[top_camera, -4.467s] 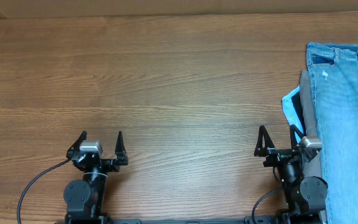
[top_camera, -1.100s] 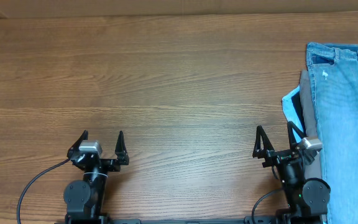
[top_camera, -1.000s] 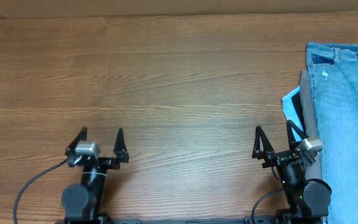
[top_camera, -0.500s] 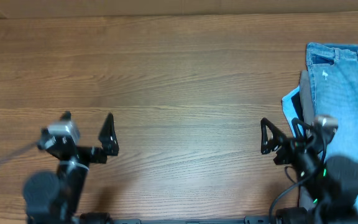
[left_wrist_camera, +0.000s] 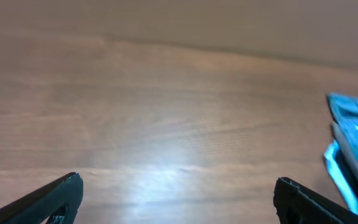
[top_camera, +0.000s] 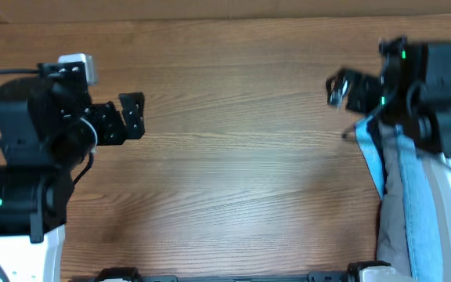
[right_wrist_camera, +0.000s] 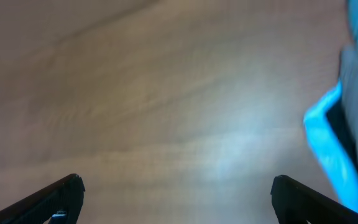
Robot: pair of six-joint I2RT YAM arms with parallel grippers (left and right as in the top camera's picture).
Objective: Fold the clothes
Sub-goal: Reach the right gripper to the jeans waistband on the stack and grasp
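Note:
The light-blue denim jeans [top_camera: 416, 211] lie on top of a pile at the table's right edge, largely hidden by my right arm. Under them are grey trousers [top_camera: 392, 200] and a bright blue item [top_camera: 369, 149]. My right gripper [top_camera: 341, 90] is open and empty, raised just left of the pile's far end. In the right wrist view the gripper [right_wrist_camera: 176, 199] hangs over bare wood, with the blue item [right_wrist_camera: 331, 149] and grey trousers [right_wrist_camera: 356, 106] at the right. My left gripper [top_camera: 131, 117] is open and empty, raised over the left side. In the left wrist view the gripper [left_wrist_camera: 179, 199] faces bare wood, with the clothes at the right edge.
The wooden table [top_camera: 241, 172] stretches between the two arms. Its far edge meets a tan wall at the top of the overhead view. The pile of clothes runs off the right edge of the overhead view.
Both arms have lifted from their rest at the front edge and swung toward the back. The left stayed on the left side. The right now covers part of the clothes pile.

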